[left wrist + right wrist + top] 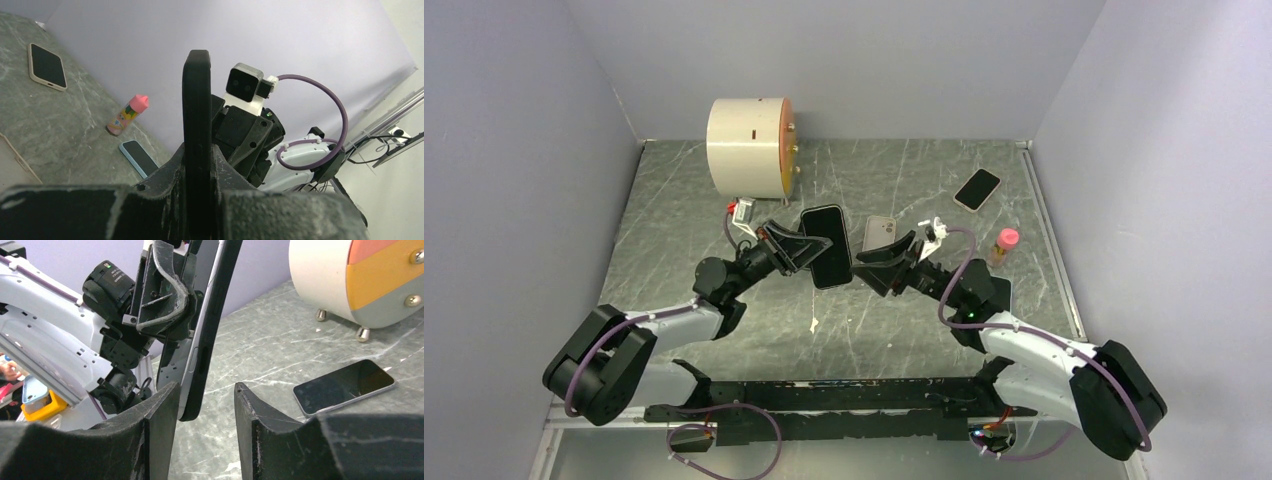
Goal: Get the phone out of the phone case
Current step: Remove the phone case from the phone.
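The phone in its black case [827, 246] is held upright, off the table, at mid-table. My left gripper [807, 246] is shut on it; in the left wrist view the case [198, 110] stands edge-on between the jaws [198, 150]. My right gripper [892, 250] is open just right of it. In the right wrist view the phone's silver side and black case [212, 325] hang with the lower end between the open fingers [206, 386], close against the left finger [162, 420]; the right finger [250, 420] is apart from it.
A second phone [880, 234] lies flat on the table under my right gripper, also in the right wrist view [345, 387]. A beige-cased phone [977, 189] lies at back right. A pink-capped bottle [1005, 243] stands right. A white drum [749, 146] stands at back left.
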Available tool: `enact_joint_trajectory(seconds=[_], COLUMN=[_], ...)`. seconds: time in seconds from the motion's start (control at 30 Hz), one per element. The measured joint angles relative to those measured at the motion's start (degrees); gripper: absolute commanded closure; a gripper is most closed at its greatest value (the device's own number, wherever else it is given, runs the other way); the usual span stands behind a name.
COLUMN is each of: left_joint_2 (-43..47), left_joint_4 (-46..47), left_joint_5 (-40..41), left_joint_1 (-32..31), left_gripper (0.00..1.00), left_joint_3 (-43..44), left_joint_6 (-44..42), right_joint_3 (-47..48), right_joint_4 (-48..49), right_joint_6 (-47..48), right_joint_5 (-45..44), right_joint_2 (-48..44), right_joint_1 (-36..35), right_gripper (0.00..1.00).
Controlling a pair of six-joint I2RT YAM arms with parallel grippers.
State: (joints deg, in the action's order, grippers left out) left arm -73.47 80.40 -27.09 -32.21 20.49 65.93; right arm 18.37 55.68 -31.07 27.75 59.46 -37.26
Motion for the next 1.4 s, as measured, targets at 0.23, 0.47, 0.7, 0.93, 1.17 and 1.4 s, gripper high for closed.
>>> enact_joint_trajectory(seconds=[0.23, 0.47, 0.7, 0.93, 1.17, 1.4], left_joint_2=[0.3, 0.8, 0.8, 0.5, 0.5, 0.4], left_joint_4=[0.9, 1.9, 2.1, 2.1, 2.1, 2.0], left_joint_5=[-2.0, -3.4, -3.9, -4.6, -5.9, -6.6], left_joint_1=[0.4, 0.4, 0.4, 0.4, 0.4, 0.6], left_gripper=[0.98, 0.97, 0.98, 0.98, 0.98, 0.98], left_joint_3=[0.0, 0.0, 0.0, 0.2, 0.9, 1.0], left_joint_6=[0.6, 0.8, 0.8, 0.7, 0.7, 0.7], right_joint_3=[0.0, 0.1, 0.3, 0.3, 0.4, 0.7], right_joint_4=[-0.2, -1.3, -1.6, -2.1, -1.9, -0.6], right_joint_6=[0.0, 0.0, 0.0, 0.0, -0.1, -0.6], right_joint_5=[0.3, 1.4, 2.7, 3.5, 4.7, 5.8], right_joint_2=[-0.9, -0.9, -1.3, -3.6, -2.7, -1.3], right_joint_1=[1.9, 1.9, 1.9, 1.9, 1.9, 2.0], right_gripper=[0.52, 0.52, 0.48, 0.47, 0.50, 0.52])
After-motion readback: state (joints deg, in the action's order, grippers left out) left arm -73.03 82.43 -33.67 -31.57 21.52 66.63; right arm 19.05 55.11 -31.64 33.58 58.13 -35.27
